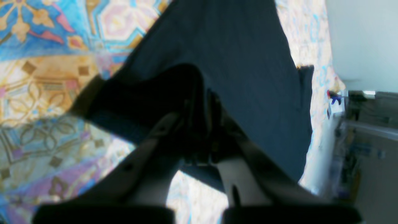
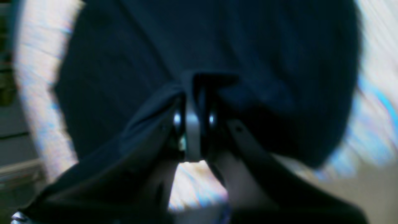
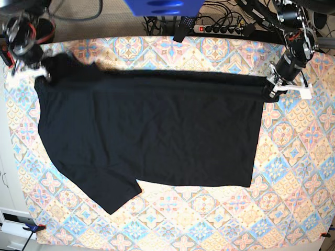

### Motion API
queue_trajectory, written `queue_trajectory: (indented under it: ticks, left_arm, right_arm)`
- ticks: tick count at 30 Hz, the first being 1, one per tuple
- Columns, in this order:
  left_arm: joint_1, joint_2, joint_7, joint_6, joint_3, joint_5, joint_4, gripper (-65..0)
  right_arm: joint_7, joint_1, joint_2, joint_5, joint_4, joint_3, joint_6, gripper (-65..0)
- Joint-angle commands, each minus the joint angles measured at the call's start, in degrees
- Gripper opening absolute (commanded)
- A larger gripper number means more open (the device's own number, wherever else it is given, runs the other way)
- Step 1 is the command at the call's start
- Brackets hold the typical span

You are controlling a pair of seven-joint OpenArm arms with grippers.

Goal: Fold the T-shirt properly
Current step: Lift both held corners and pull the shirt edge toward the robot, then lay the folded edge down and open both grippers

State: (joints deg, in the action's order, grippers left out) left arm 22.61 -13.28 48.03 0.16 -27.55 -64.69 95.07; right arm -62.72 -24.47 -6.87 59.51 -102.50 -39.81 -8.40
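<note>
1. Looking down from the base view, you see the black T-shirt point(image 3: 152, 130) spread across the patterned tablecloth point(image 3: 293, 172) on the tabletop, one short sleeve pointing toward the near edge.
2. Your left tool point(image 3: 273, 90) sits at the far corner of the shirt on that view's right; in its wrist view the fingers point(image 1: 161, 133) are pinched together on a fold of the dark cloth.
3. Your right tool point(image 3: 41, 70) holds the opposite far corner, on that view's left; its wrist view is blurred, yet the fingers point(image 2: 239, 130) show clamped on bunched fabric.
4. Between the two tools, the shirt's far edge runs nearly straight.
5. A power strip point(image 3: 222, 29) lies beyond the tabletop.
</note>
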Motion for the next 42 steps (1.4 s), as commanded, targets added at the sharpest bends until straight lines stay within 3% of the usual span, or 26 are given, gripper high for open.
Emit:
queue_trajectory:
  ticks: [1,11,15,19,23,25,27,34,42]
  left_arm:
    - [-1.47,-0.74,-1.39,-0.30,-0.10,-0.50,-0.87,-65.0]
    - [-12.63,0.49,-1.66,-0.30,3.59,5.83,-11.42,-65.0]
    - [-16.15,1.37,-1.74,-0.30,4.30,8.55,-14.14,-65.0]
    - [-18.35,1.98,-1.74,-0.30,4.30,10.31,-17.04,-65.0]
    - [-18.87,2.07,-1.74,-0.30,4.30,10.31,-18.54,-65.0]
    - [-18.87,2.60,-1.74,-0.30,4.30,10.31,-18.54,-64.7]
    - [-18.61,2.51,-1.74,-0.30,4.30,10.31,-18.54,-61.1]
    - [-14.57,2.33,-1.31,-0.12,4.03,8.11,-14.76,-36.9]
    - [-5.78,1.45,-1.31,-0.03,4.03,0.55,-9.57,-29.9]
  right_arm:
    - [0.34,0.69,-0.91,0.14,0.30,-0.58,-0.08,-64.5]
    - [-0.36,11.24,-0.91,0.05,13.84,-0.50,-0.08,-64.3]
    - [-0.09,14.93,-2.31,0.05,17.79,-0.41,-0.08,-63.9]
    - [-0.27,18.01,-2.58,-0.03,20.87,-0.41,-0.08,-56.0]
    - [-0.45,18.97,-3.37,-4.52,19.73,0.65,-0.08,-45.0]
    - [-0.45,18.89,-3.37,-5.31,18.50,1.97,-0.08,-44.2]
    - [-0.45,18.62,-4.07,-5.31,16.56,2.58,-0.08,-44.3]
    - [-0.45,11.85,-4.42,-5.31,7.16,2.49,-0.08,-44.0]
    - [-0.45,2.80,-4.51,-5.22,0.74,2.23,-0.08,-44.0]
